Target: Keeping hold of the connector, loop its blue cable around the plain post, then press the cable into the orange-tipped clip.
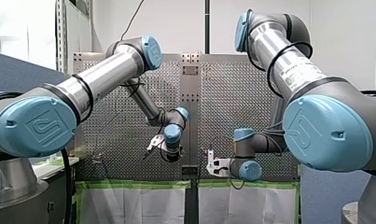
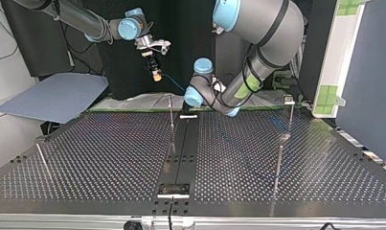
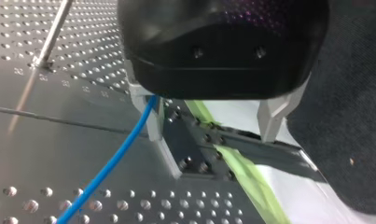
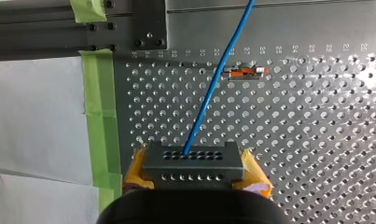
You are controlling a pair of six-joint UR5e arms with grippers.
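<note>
My right tool (image 4: 196,171) squeezes the dark connector (image 4: 193,161) between its yellow pads (image 4: 254,171). The blue cable (image 4: 209,100) runs out of it over the holey surface (image 4: 316,140). The orange-tipped clip (image 4: 245,72) lies just beside the cable, at about one o'clock from the connector. My left tool (image 3: 212,129) is open, and the cable passes by one finger (image 3: 154,125).

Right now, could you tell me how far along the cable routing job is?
Done: my right pincer grips the connector. In hand: the blue cable runs straight from it, past one finger of my open left pincer. Left: looping it round the post and pressing it into the orange-tipped clip.
</note>
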